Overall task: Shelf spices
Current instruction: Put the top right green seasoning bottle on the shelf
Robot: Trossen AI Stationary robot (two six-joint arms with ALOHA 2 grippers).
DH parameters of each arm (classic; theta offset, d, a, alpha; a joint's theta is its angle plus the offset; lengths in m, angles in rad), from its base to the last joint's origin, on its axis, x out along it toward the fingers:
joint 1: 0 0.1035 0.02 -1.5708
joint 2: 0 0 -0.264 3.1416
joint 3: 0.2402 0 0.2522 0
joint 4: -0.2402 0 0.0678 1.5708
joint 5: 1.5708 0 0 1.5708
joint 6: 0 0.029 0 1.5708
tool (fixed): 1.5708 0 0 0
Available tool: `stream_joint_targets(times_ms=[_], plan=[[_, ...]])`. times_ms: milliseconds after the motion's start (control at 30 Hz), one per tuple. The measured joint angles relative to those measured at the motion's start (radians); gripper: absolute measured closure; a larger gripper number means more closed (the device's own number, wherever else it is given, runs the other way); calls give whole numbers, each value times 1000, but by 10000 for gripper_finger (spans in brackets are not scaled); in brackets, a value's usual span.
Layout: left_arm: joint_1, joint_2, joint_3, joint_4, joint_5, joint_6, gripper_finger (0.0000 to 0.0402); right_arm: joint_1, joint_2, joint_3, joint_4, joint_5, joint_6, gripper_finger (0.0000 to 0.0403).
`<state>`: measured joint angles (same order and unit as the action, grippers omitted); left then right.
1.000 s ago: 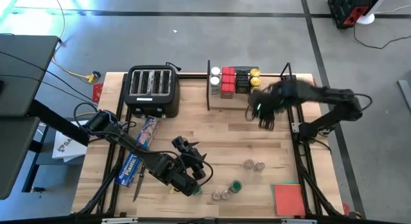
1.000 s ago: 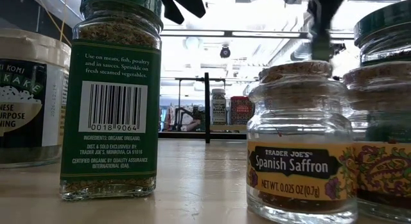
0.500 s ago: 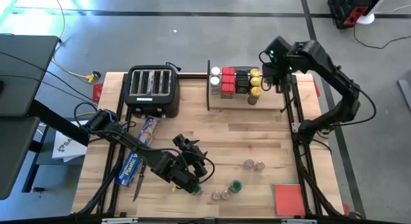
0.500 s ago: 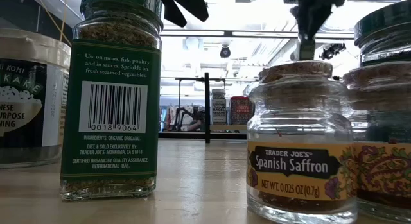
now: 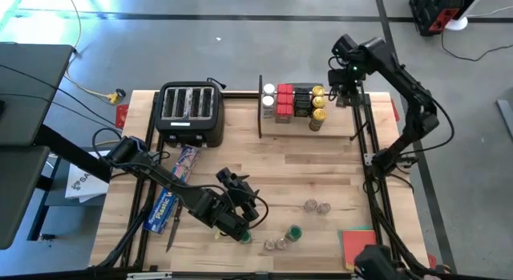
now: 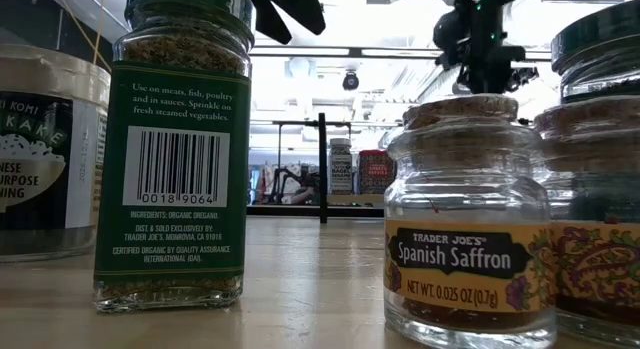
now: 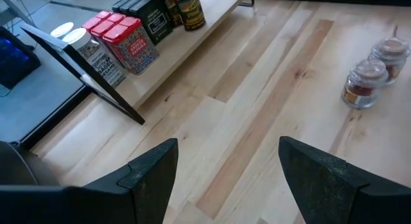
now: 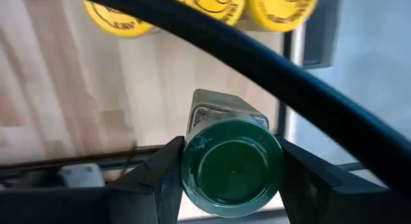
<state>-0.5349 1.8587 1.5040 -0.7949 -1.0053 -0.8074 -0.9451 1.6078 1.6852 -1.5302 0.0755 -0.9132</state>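
Note:
The shelf [image 5: 337, 129] stands at the table's far right and holds spices: white-lidded jars [image 5: 268, 93], red tins [image 5: 284, 103], black boxes [image 5: 301, 102] and yellow-lidded jars [image 5: 318, 97]. My right gripper [image 5: 343, 83] hangs above the shelf's right end, shut on a green-lidded jar [image 8: 231, 163]. Loose on the table stand tiny jars [image 5: 317, 206], another green-lidded jar [image 5: 294, 232] and more tiny jars [image 5: 275, 244]. My left gripper [image 7: 228, 179] hovers open over the near middle of the table, with nothing between its fingers. My right gripper pinches the green-lidded jar by the two opposite sides of its lid [image 8: 191, 166] between its two fingers [image 8: 160, 179]. The fingers come from above and point down. The jar hangs upright below them, over the shelf's right end next to the yellow lids [image 8: 212, 2].
A black toaster [image 5: 191, 111] stands at the far left. A long blue box [image 5: 168, 201] lies by the left arm, and a red pad [image 5: 359, 248] lies at the near right. Black rod frames [image 5: 358, 111] close the shelf's ends. Bare wood lies mid-table.
My right gripper has swung with its jar from over the table in front of the shelf toward the far edge. It now stands above the shelf's right end and has rolled about its pointing line on the way. The jar has stayed upright.

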Motion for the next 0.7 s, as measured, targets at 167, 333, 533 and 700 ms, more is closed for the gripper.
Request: stream_joint_targets(times_ms=[167,333,533,700], plan=[[13,0,0,9,0,35,135,-4,29,0,-24,-2,24,210],[26,0,0,9,0,44,135,-2,-1,0,-23,-46,-7,210],[42,0,0,27,2,94,135,12,-24,2,13,-112,-27,210],[57,0,0,65,32,143,135,18,-24,2,26,-105,-20,210]])
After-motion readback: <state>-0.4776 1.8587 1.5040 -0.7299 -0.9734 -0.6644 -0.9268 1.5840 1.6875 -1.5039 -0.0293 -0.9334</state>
